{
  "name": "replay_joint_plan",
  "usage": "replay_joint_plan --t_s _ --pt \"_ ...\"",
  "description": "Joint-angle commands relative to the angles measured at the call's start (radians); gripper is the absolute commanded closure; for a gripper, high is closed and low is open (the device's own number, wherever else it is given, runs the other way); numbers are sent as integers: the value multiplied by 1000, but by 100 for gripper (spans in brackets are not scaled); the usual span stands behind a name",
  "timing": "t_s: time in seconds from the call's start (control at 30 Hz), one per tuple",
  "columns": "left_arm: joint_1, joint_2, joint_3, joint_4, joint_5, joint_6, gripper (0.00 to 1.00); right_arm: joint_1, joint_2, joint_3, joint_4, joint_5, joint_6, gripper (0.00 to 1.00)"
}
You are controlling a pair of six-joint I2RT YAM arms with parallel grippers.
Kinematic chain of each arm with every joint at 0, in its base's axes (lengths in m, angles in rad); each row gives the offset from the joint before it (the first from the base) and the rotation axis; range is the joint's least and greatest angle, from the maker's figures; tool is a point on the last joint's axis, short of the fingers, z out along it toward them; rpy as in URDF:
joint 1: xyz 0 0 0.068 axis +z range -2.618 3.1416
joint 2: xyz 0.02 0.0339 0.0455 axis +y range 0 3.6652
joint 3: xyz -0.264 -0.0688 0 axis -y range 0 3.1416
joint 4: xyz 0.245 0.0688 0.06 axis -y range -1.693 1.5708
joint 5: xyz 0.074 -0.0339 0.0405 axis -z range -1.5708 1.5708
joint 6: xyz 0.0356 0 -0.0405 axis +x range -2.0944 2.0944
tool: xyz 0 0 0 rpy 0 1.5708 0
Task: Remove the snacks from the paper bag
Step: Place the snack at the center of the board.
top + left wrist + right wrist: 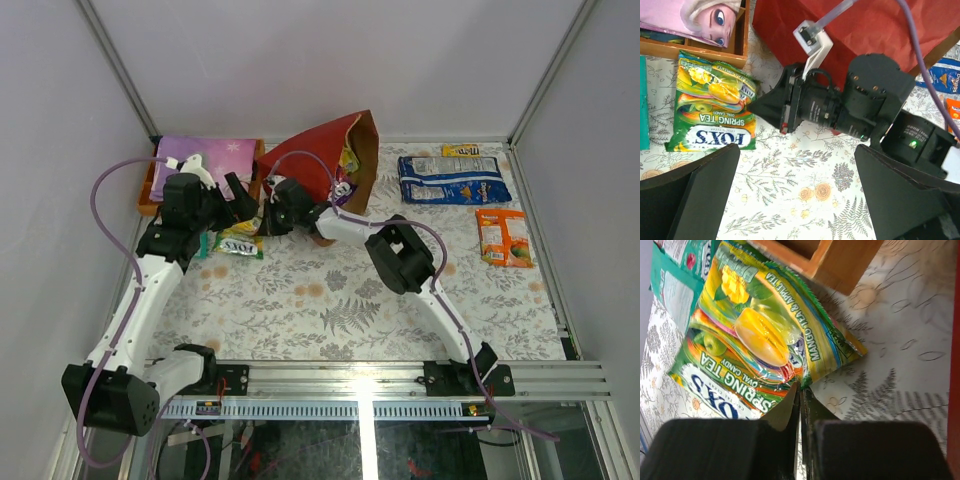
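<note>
A green and yellow Fox's candy bag (238, 243) (710, 107) (750, 335) lies flat on the flowered cloth, left of the red paper bag (320, 160) (865, 25). My right gripper (260, 227) (752, 106) (801, 390) reaches in low from the right, shut on that packet's right edge. My left gripper (240, 197) (797, 190) hovers wide open over bare cloth just right of the packet, holding nothing. A teal packet (204, 244) (672, 290) lies left of the Fox's bag. More snacks (347, 175) show in the paper bag's mouth.
An orange tray (148, 200) (735, 50) with a flat purple patterned item (210, 155) stands at the back left, close behind the Fox's bag. At the back right lie a blue-white bag (452, 180), a small yellow bar (460, 150) and an orange packet (503, 237).
</note>
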Motion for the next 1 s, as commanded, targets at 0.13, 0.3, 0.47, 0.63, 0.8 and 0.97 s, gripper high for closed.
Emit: replay_joint_plan --t_s 0.13,0.3,0.47,0.63,0.8,0.97 --pt "1 15 1 20 14 -7 0 -28 34 156 -64 -22 -24 99" --pt "1 18 -6 19 -5 -7 0 -27 24 169 -61 -69 -25 64" --pt "1 33 -53 18 -83 -30 0 -25 -112 64 -71 -95 -35 37" --pt "1 28 -144 91 -92 -119 6 -44 -457 -262 1 -28 -72 25" --pt "2 113 -173 213 -61 -198 51 -88 -797 -618 50 -63 -124 60" --pt "2 290 -147 332 -7 -295 100 -100 -1055 -867 99 -156 -187 93"
